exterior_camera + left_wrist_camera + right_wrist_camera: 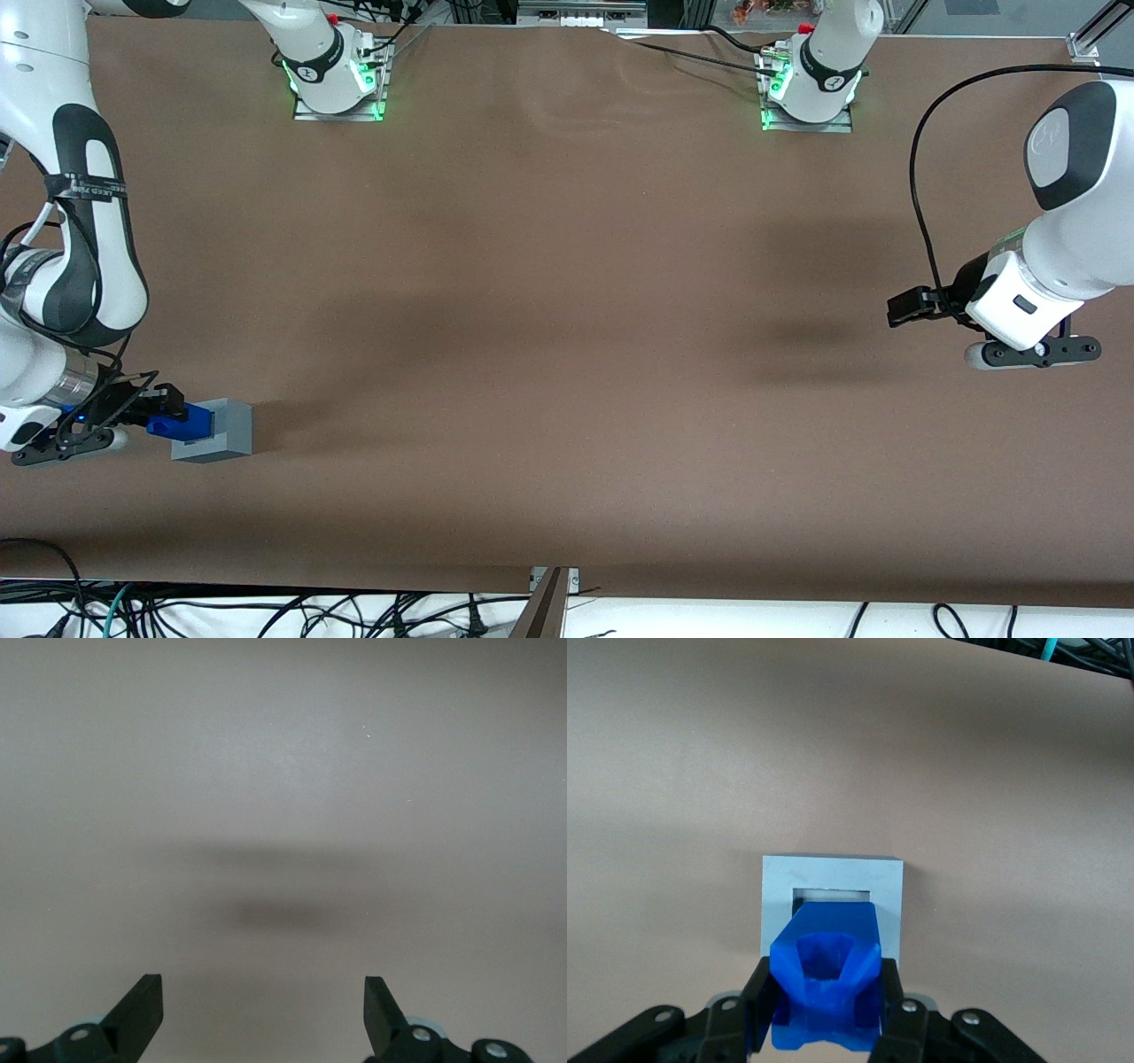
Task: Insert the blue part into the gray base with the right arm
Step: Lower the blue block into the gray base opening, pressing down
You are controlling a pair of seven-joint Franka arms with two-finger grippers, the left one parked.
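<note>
While gripper (828, 1014) clamps blue part (828, 979), at gray base (832, 877)

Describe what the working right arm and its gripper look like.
The right arm is glossy white with black joint sections and a black strap with white lettering. Thin black cables loop beside it. A metallic silver ring sits at the wrist. The gripper is slim and black, with a small blue light nearby. Its black finger mounts carry silver screws.

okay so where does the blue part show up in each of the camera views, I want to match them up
Front view: the blue part is held in the gripper against the gray base, at the working arm's end of the table.
Right wrist view: blue part between the fingers, its tip entering the base's recess.
Left wrist view: not in it.
Shared landmark: the gray base.
</note>
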